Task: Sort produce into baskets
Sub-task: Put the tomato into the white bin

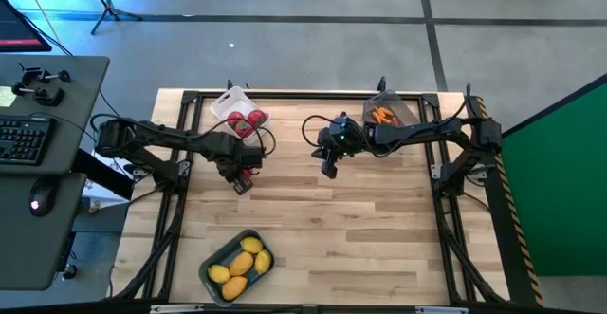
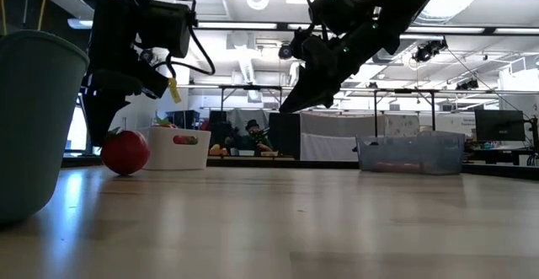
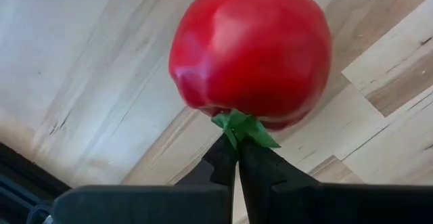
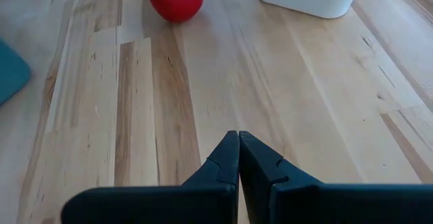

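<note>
Table [image 1: 379,219]: light wood planks.
Left gripper [image 1: 244,183]: fingers pressed together, nipping the green top of a tomato [image 3: 252,51] sitting on the table near the white bin [image 1: 228,102].
Right gripper [image 1: 329,170]: clenched, empty, mid-table.

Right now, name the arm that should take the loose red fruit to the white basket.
Left. The left gripper hangs right over the red fruit, fingers shut at its green top, with the white basket close by. The right gripper, also shut, is farther away at mid-table.
</note>
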